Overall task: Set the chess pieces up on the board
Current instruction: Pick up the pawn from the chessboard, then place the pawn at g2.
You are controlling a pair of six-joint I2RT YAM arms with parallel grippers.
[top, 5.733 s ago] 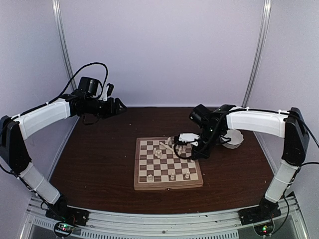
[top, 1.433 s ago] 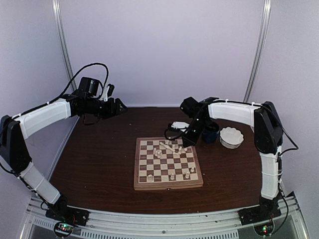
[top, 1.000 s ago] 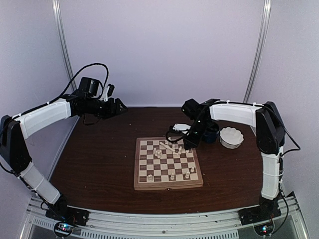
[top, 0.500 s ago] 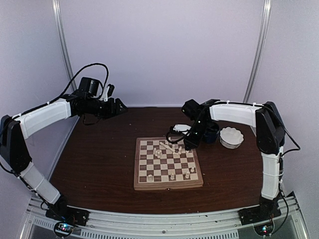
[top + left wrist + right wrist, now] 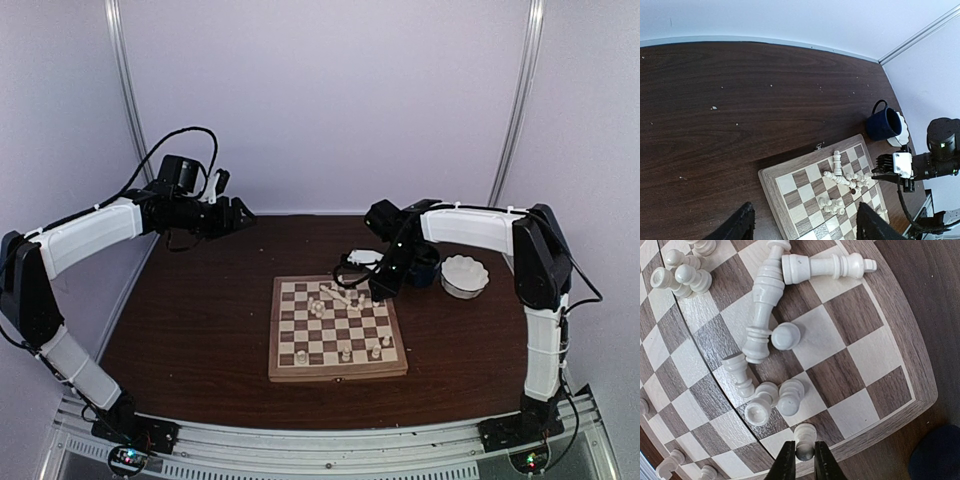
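The board (image 5: 337,372) lies mid-table, and its wooden rim (image 5: 910,355) shows in the right wrist view. Several cream chess pieces (image 5: 340,297) lie toppled in a heap near its far right corner, and a few stand along the near rows. My right gripper (image 5: 804,460) is low over the far right edge (image 5: 375,292). It is slightly open around a small pawn (image 5: 805,432), one thin finger (image 5: 786,462) on each side of its head. The left gripper (image 5: 243,213) hangs open, high at the back left, its fingers (image 5: 742,227) wide apart with nothing between them.
A dark blue mug (image 5: 424,267) stands just behind the right wrist, with a white scalloped bowl (image 5: 465,275) to its right. In the left wrist view the mug (image 5: 883,125) stands beyond the board's far corner. Frame posts rise at the back corners.
The right gripper has sunk slightly at the board's far right edge and its fingers have opened a little. The left arm has not moved.
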